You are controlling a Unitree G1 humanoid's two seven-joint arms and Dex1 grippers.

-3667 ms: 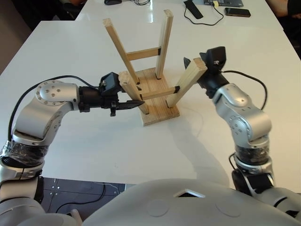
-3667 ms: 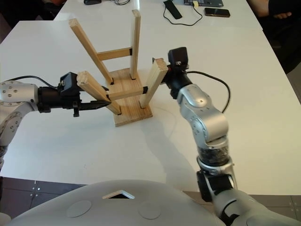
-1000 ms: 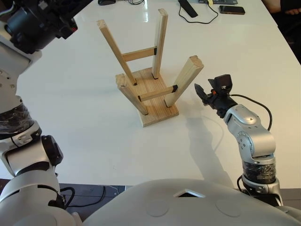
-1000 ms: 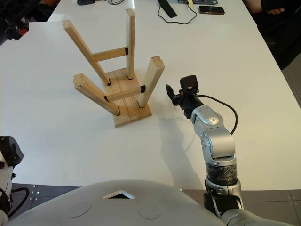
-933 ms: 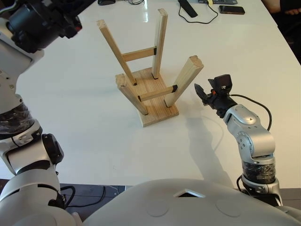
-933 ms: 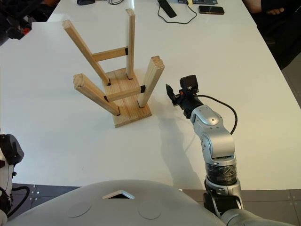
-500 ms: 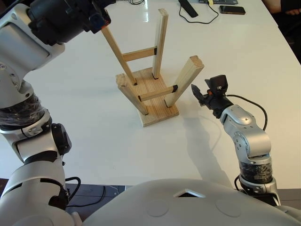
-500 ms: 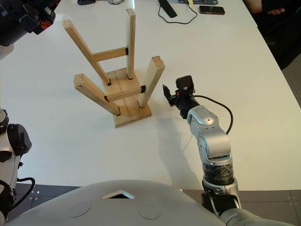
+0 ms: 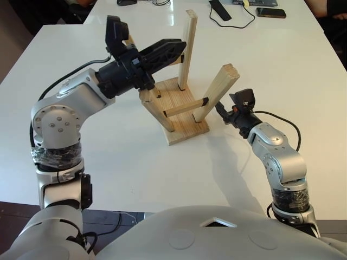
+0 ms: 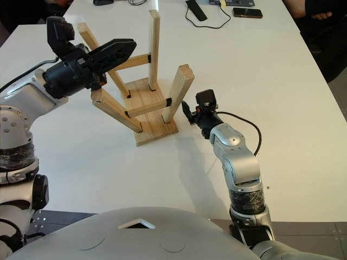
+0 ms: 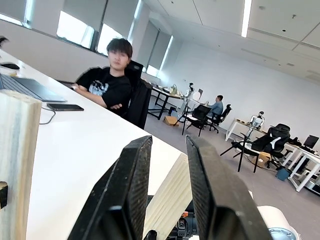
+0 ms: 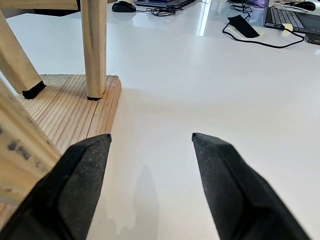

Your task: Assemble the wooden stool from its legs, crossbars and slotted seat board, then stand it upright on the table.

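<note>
The wooden stool stands upside down in the middle of the white table, its slotted seat board (image 9: 187, 129) flat on the surface. Its legs (image 9: 188, 49) point up, joined by crossbars (image 9: 183, 108). My left gripper (image 9: 181, 49) hovers above the seat among the back legs, open with a narrow gap and nothing between its fingers (image 11: 135, 175). It partly hides the far left leg. My right gripper (image 9: 219, 110) is low over the table by the stool's near right leg (image 9: 217, 92). It is open wide (image 12: 150, 140) toward the seat board's edge (image 12: 107, 100).
A black device with its cable (image 9: 219, 10), a phone (image 9: 269, 12) and a mouse (image 9: 127, 2) lie along the table's far edge. Bare white tabletop (image 9: 119, 157) surrounds the stool in front and on both sides.
My left arm has swung down from high at the far left, bringing its gripper over the stool. My right gripper has crept left, closer to the near right leg. The stool has not moved.
</note>
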